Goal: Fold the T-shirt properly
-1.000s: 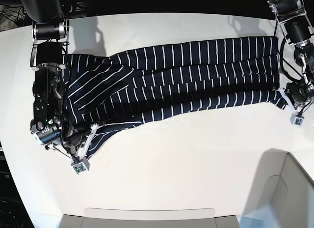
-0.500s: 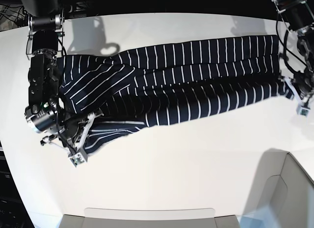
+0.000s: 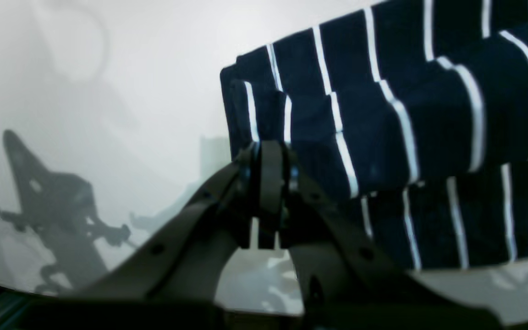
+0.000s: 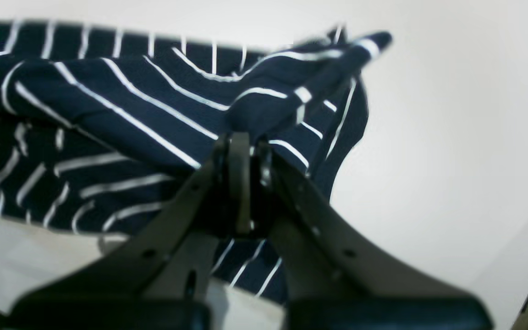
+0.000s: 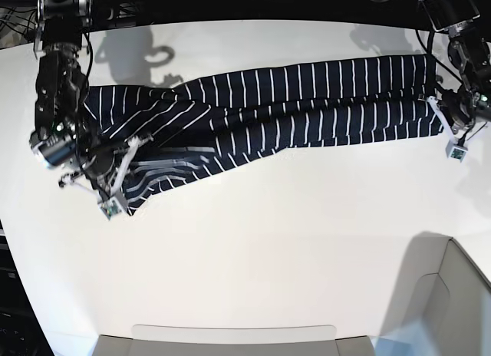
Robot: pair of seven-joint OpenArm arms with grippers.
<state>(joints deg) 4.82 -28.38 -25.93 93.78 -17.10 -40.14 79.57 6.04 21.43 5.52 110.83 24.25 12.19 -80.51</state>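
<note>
T-shirt (image 5: 291,110) lengthwise left to right

We found the T-shirt (image 5: 291,110) stretched left to right across the far half of the table (image 5: 253,248), right gripper (image 5: 126,156) at its left end, left gripper (image 5: 437,114) at its right end.

Bright, even overhead light on the white table (image 5: 253,241), with soft grey arm shadows along its far edge and a broader one at the near right corner; noticeable barrel distortion bending the table's edges in the base view. Left wrist view hazy and low in contrast, with blurred stripes on the T-shirt (image 3: 383,119) and a dark arm-shaped shadow at left. Right wrist view sharp mid-frame only, smeared at far left and foreground.
</note>
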